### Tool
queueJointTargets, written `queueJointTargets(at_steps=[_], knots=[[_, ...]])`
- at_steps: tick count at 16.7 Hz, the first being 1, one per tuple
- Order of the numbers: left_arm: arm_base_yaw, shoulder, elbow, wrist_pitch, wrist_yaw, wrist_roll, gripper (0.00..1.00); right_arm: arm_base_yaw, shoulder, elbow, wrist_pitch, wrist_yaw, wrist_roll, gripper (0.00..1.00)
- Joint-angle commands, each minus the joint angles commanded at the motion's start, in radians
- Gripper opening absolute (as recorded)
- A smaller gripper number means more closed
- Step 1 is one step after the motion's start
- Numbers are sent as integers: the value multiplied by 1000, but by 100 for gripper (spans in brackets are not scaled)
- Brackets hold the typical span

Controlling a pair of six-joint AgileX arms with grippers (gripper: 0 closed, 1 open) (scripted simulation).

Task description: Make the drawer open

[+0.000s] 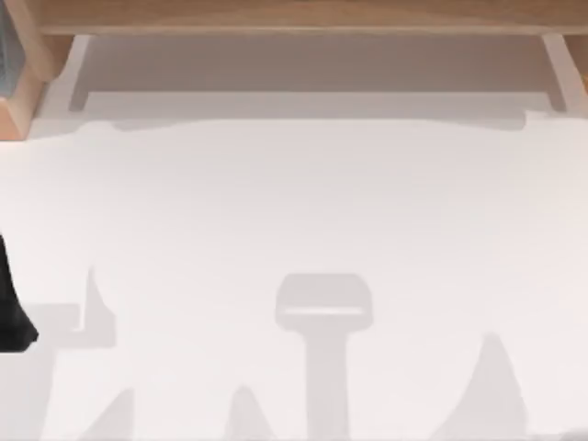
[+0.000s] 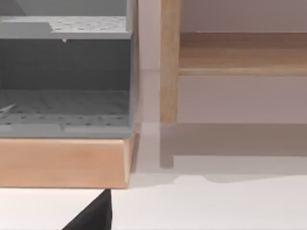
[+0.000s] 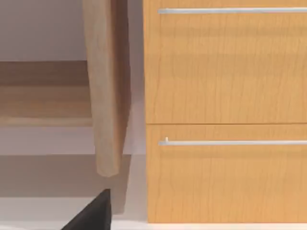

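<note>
At the far left edge of the top view we see a dark piece of our left arm low beside the white table. A dark tip, probably part of the left gripper, pokes into the left wrist view — whether its jaws are open or shut we cannot tell, and nothing is seen in them. That camera faces a grey shelf unit with perforated trays, sitting on a light wooden base at the table's back left corner. Beside it stands a slim wooden post, and a low wooden shelf runs rightward along the back.

The middle of the table carries soft grey shadows.

On the right, the right wrist view looks at a wooden cabinet — the lower drawer has a thin metal bar handle across its top, and the upper drawer front has another. Both fronts sit flush, so the drawer is closed. A wooden leg stands just beside the cabinet. A dark tip of the right gripper shows, well short of the handle; we cannot tell how its jaws stand.
</note>
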Motion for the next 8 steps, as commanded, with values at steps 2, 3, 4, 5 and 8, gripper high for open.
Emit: queueJointTargets(at_steps=[2, 3, 4, 5, 8], knots=[[0, 0, 0, 0, 0, 0, 100, -49, 59, 20, 47, -50, 0, 100], [0, 0, 0, 0, 0, 0, 100, -63, 74, 26, 60, -63, 0, 100], [0, 0, 0, 0, 0, 0, 100, -67, 78, 27, 64, -68, 0, 100], [0, 0, 0, 0, 0, 0, 100, -67, 78, 27, 64, -68, 0, 100], [0, 0, 0, 0, 0, 0, 100, -63, 75, 23, 61, -65, 0, 100]])
